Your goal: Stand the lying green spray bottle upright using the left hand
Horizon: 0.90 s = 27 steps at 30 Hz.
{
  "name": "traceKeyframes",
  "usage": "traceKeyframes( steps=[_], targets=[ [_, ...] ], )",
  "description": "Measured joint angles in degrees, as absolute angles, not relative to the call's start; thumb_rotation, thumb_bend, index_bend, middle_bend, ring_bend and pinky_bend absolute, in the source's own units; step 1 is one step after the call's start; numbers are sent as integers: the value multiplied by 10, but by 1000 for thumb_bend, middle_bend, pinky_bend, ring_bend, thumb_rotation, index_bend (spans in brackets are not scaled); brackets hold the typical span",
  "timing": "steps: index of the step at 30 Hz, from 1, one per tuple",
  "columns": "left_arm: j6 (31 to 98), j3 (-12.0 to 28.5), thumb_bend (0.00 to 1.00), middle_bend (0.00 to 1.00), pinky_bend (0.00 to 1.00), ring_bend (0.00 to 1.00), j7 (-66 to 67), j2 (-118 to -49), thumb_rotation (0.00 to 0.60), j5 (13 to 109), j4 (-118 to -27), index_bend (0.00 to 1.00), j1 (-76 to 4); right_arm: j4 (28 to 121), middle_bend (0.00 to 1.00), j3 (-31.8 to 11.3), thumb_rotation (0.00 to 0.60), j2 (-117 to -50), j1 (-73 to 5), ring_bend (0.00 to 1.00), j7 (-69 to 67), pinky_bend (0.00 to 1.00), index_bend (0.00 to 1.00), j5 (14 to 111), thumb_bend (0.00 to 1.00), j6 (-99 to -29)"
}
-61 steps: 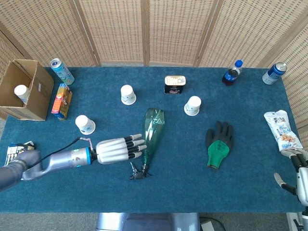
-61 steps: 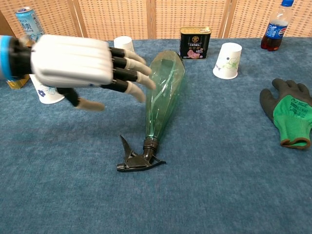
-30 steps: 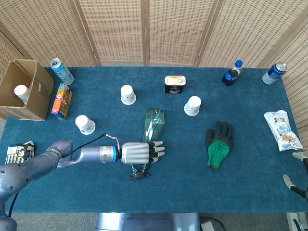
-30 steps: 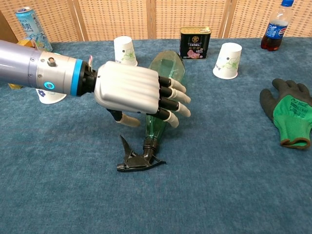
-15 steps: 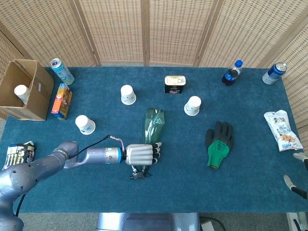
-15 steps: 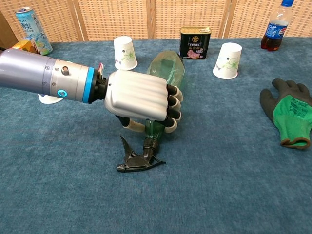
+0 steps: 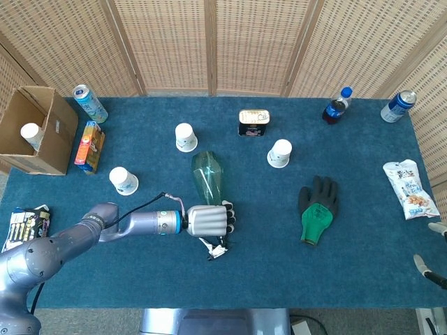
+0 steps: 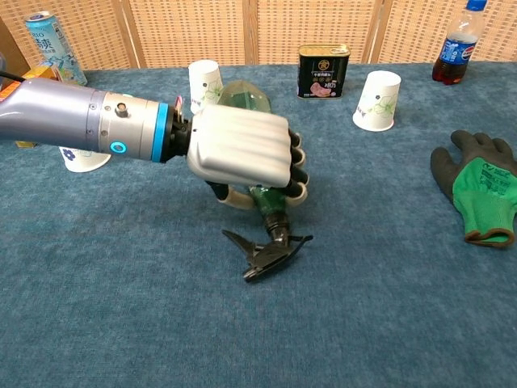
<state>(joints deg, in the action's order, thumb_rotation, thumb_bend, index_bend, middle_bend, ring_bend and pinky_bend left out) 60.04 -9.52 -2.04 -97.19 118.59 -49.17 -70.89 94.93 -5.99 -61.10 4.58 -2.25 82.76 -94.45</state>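
The green spray bottle (image 7: 208,178) lies tilted on the blue cloth, its broad base pointing toward the far side and its black trigger head (image 8: 271,246) toward me. My left hand (image 7: 208,220) grips the bottle's narrow lower body just above the trigger head, fingers wrapped round it; in the chest view the left hand (image 8: 242,158) hides most of the green body, with only the base (image 8: 242,95) showing behind it. The trigger head (image 7: 215,248) hangs just above or on the cloth. At the frame's right edge only a sliver of my right hand (image 7: 434,262) shows.
White paper cups (image 7: 186,137) (image 7: 280,153) (image 7: 124,181) stand around the bottle. A tin (image 7: 253,122) sits behind it, a green-black glove (image 7: 317,208) to its right. A cardboard box (image 7: 31,129), cans, a cola bottle (image 7: 337,105) and a snack bag (image 7: 411,188) line the edges.
My left hand closed round the bottle's neck end and swung it: the base has shifted left and the trigger head has moved right and turned.
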Motion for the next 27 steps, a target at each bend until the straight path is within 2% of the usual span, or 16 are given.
traceKeyframes(
  steps=[9,16,27],
  targets=[
    [659,-39,420,548,658,550,-19,-946,600,1138,-509,636,-709,947,292,-61,600,-614,46,177,-30,321,276,832,265,-945],
    [681,1,419,541,658,546,-43,-910,600,1074,-580,629,-689,941,292,-60,600,-619,45,178,-40,320,267,836,263,-943],
    [686,28,420,534,654,540,-80,-876,600,994,-663,623,-642,929,292,-59,600,-626,42,178,-53,321,261,837,260,-936]
  ],
)
